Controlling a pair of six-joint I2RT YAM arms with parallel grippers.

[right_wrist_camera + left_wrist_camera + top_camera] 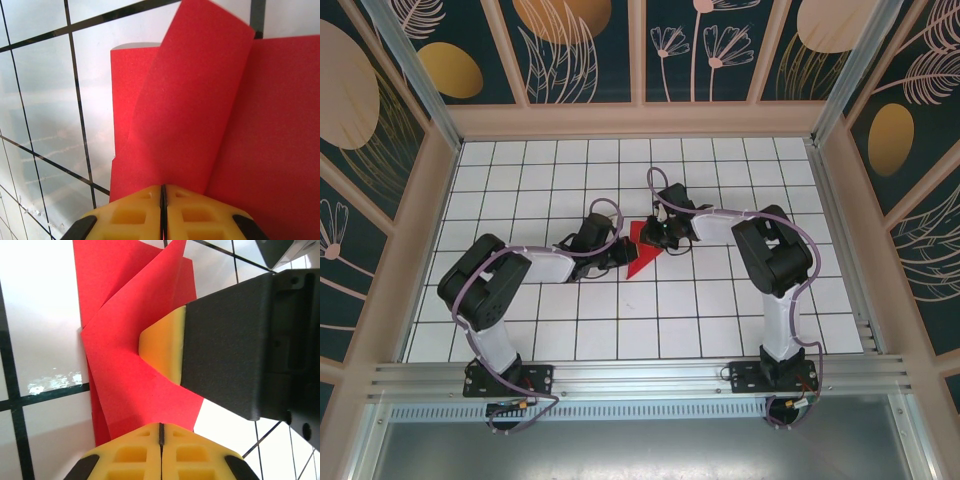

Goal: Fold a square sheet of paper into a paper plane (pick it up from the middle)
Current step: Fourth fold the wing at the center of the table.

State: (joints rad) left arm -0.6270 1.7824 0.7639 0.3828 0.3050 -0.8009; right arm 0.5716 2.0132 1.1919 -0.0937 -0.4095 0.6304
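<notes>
Red paper [640, 258], creased wedge, long axis near-far, tip pointing near-left

Worktop [520, 170] open across far and near tile rows, centre crowded by left gripper [623, 252] and right gripper [658, 238] meeting nose to nose over square sheet of paper [642, 260], raised red flap between them, side walls [435, 230] bounding both flanks.

Blk/white arms [545, 268], purple cables [813, 265], yellow pads [140, 456].
</notes>
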